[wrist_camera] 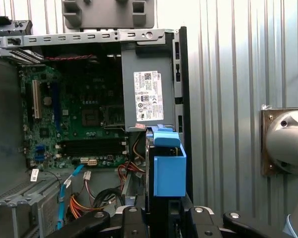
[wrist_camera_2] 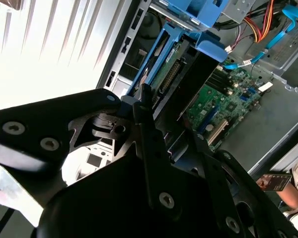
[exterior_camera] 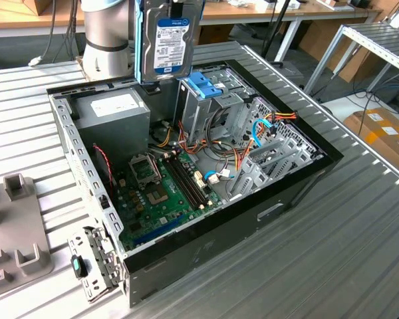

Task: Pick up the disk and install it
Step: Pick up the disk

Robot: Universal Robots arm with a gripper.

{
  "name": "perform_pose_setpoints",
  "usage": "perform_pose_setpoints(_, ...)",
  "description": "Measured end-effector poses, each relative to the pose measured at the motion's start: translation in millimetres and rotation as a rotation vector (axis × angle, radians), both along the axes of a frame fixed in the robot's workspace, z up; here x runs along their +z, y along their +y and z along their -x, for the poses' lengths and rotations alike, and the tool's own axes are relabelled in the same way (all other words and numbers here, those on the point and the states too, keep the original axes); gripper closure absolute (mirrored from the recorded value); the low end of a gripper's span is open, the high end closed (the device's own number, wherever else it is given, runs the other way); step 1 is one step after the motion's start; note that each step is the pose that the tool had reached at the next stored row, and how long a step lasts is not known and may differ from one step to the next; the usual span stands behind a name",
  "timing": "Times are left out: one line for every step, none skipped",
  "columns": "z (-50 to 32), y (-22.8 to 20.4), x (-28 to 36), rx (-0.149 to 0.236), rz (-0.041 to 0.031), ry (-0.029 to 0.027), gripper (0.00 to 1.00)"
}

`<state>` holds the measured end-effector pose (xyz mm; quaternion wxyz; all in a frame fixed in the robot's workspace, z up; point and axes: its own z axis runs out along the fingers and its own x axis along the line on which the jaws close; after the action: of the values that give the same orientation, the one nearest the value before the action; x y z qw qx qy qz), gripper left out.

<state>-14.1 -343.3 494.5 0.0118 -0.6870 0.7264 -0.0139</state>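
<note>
The disk (exterior_camera: pixel 169 40) hangs upright above the open computer case, its blue-and-white label facing the exterior view and blue rails along its sides. It sits just above and to the exterior view's left of the grey drive cage with a blue latch (exterior_camera: pixel 203 85). In the second wrist view I see the disk edge-on: its blue rail (wrist_camera: pixel 168 173) and its green circuit side (wrist_camera_2: pixel 165 74). My gripper (wrist_camera: pixel 161 215) is shut on the disk, black fingers (wrist_camera_2: pixel 145 106) pressing its two faces.
The open computer case (exterior_camera: pixel 299 179) lies on a ribbed metal table. Inside it are a grey power supply with a white sticker (exterior_camera: pixel 113 109), a green motherboard (exterior_camera: pixel 159 193) and loose cables (exterior_camera: pixel 253 133). The arm's base (exterior_camera: pixel 106 33) stands behind it. Grey fixtures (exterior_camera: pixel 16 219) sit at the exterior view's left.
</note>
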Motion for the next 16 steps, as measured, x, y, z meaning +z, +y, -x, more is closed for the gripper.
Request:
perform_pose_setpoints(-4.5,0.0,-0.1,0.000,-0.0001,0.0000,0.65)
perform_pose_setpoints(-8.6,0.0,-0.1,0.000,-0.0001,0.0000,0.65)
perform_pose_setpoints(-11.5,0.0,-0.1,0.000,0.0000,0.0000,0.65)
perform_pose_setpoints(-16.1,0.0,-0.1,0.000,-0.0001,0.0000,0.65)
perform_pose_setpoints(-19.3,0.0,-0.2,0.000,-0.0001,0.0000,0.65)
perform_pose_setpoints(-26.4,0.0,-0.1,0.000,0.0001,0.0001,0.65)
perform_pose_setpoints(-30.3,0.1,-0.1,0.000,0.0001,0.0001,0.65)
perform_pose_setpoints(-33.3,0.0,-0.2,0.000,0.0000,0.0000,0.65)
perform_pose_setpoints(-37.1,0.0,-0.3,0.000,-0.0001,-0.0001,0.65)
perform_pose_setpoints(-39.8,0.0,-0.4,0.000,-0.0002,0.0000,0.65)
perform_pose_setpoints(-43.4,0.0,-0.4,0.000,-0.0002,-0.0001,0.65)
perform_pose_setpoints(-46.1,0.0,-0.3,0.000,-0.0001,0.0000,0.65)
perform_pose_setpoints(-49.4,0.0,-0.4,0.000,-0.0001,-0.0001,0.65)
perform_pose_setpoints(-52.0,0.0,-0.4,0.000,-0.0001,0.0000,0.65)
perform_pose_setpoints(-57.2,0.0,-0.4,0.000,0.0000,0.0000,0.65)
perform_pose_setpoints(-59.6,0.0,-0.4,0.000,0.0000,0.0000,0.65)
